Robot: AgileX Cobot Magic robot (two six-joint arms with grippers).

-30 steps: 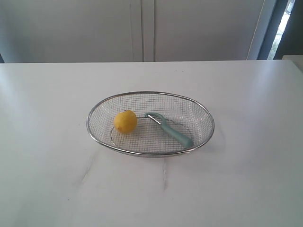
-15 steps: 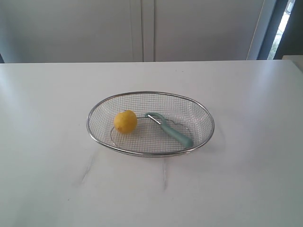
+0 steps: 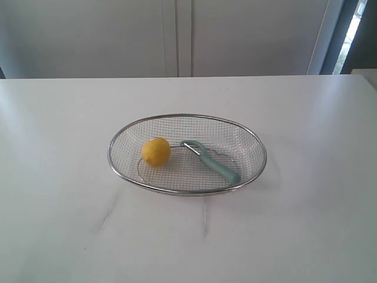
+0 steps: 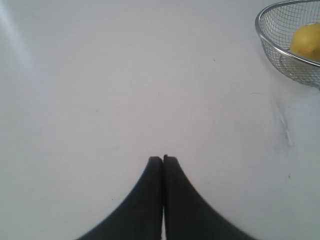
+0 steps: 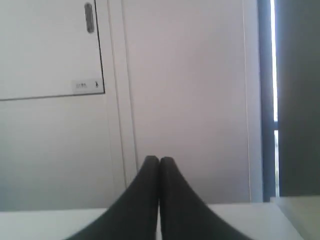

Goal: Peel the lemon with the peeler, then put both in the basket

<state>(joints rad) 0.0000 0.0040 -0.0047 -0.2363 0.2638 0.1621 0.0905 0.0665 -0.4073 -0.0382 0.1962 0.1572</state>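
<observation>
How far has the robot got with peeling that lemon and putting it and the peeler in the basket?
The lemon and peeler both lie in the basket, and the lemon shows a pale patch on top, so peeling seems done. Nothing is in hand: the left fingers and right fingers are shut and empty. Likely nothing remains.

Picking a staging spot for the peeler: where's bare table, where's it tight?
Bare table all around the basket: wide strips left, right, in front, and behind to the far edge. Tight only inside the basket, where lemon and peeler lie side by side.
</observation>
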